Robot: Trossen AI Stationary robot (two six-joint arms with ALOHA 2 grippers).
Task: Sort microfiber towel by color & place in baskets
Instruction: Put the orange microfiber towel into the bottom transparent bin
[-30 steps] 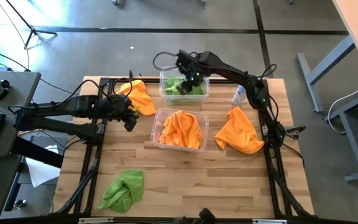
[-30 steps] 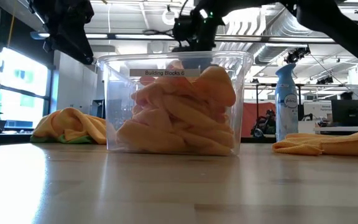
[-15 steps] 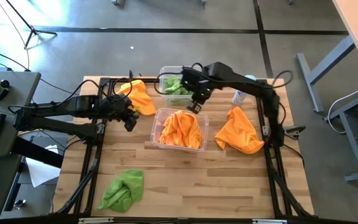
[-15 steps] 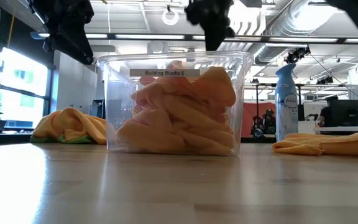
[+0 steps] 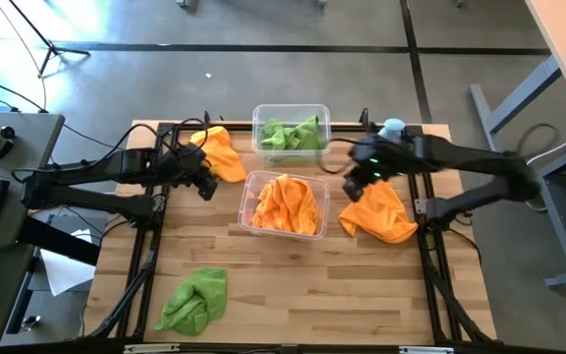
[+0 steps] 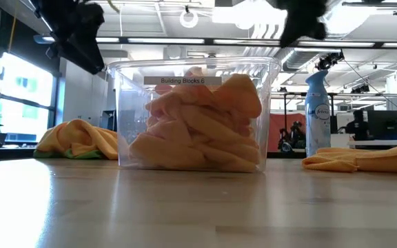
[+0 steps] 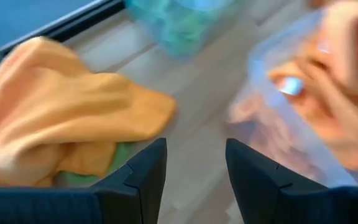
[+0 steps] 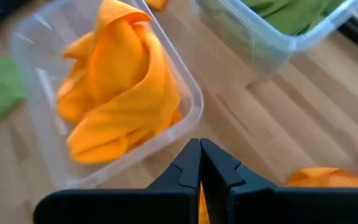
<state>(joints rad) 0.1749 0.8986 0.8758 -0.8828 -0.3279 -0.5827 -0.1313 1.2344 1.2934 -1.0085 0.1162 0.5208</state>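
Right gripper [image 5: 362, 181], jaws pressed together and empty, hung between the orange-filled basket [image 5: 249, 187] and a loose orange towel [image 5: 379, 208]; left gripper [image 5: 202, 187], jaws spread, waited beside another orange towel [image 5: 222, 154]; risk: closed jaws would push the cloth instead of pinching it.

Both arms are black and made of long thin tubes, with black cables looped along them. The right gripper [image 8: 199, 163] has two chunky black fingers [image 8: 219, 168].
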